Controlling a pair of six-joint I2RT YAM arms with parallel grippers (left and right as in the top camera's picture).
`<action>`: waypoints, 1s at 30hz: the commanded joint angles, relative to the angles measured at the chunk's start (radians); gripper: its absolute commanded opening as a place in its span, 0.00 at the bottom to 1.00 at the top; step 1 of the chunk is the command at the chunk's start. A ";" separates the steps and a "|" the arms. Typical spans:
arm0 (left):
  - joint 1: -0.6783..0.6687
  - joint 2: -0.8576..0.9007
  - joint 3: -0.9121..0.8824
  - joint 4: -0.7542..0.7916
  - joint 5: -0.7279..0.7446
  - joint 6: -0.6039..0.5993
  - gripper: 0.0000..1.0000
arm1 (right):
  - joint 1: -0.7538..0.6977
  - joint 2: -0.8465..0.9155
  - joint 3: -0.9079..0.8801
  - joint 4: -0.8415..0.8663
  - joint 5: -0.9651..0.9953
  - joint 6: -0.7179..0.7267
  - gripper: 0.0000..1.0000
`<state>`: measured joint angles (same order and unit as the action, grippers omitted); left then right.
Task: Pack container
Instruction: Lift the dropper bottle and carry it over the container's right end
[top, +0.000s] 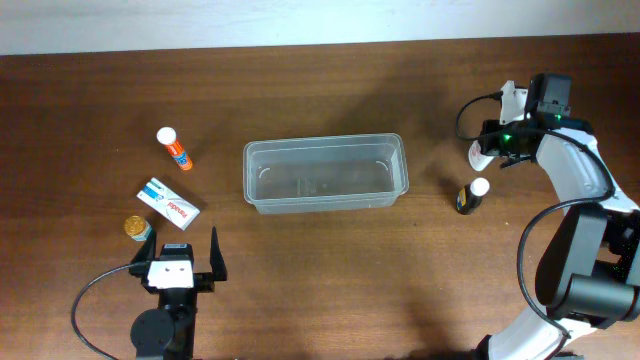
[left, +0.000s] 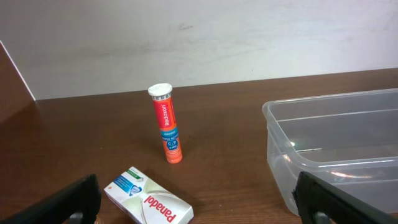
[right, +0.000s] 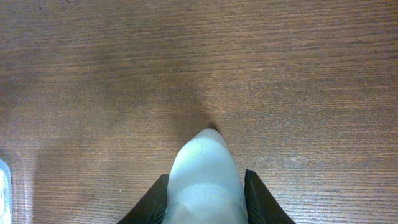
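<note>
Overhead straight down on the table (top: 320, 290); left wrist low, level, container (top: 326, 206) in both; right wrist close, downward.

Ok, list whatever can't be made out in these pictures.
- Pale object in the right gripper: right wrist view, bottom edge cuts it off; identity unclear.
- Panadol box: left wrist view, bottom edge clips it.
- Container: left wrist view, right edge cuts its far end.
- Gold-lidded jar, dark bottle: overhead, labels too small.

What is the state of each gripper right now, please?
Left gripper: open, holding nothing.
Right gripper: closed on a pale white rounded object; what it is cannot be told.
</note>
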<state>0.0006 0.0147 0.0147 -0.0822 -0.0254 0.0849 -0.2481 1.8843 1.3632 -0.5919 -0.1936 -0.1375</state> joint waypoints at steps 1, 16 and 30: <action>0.004 -0.008 -0.005 -0.001 0.011 -0.002 1.00 | -0.006 -0.058 0.065 -0.045 -0.014 0.000 0.20; 0.004 -0.008 -0.005 -0.001 0.011 -0.002 1.00 | 0.141 -0.109 0.450 -0.429 -0.013 0.019 0.19; 0.004 -0.008 -0.005 -0.001 0.011 -0.002 1.00 | 0.388 -0.114 0.523 -0.572 -0.021 0.189 0.21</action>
<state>0.0006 0.0147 0.0147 -0.0822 -0.0254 0.0849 0.1028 1.8091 1.8496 -1.1564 -0.2020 -0.0212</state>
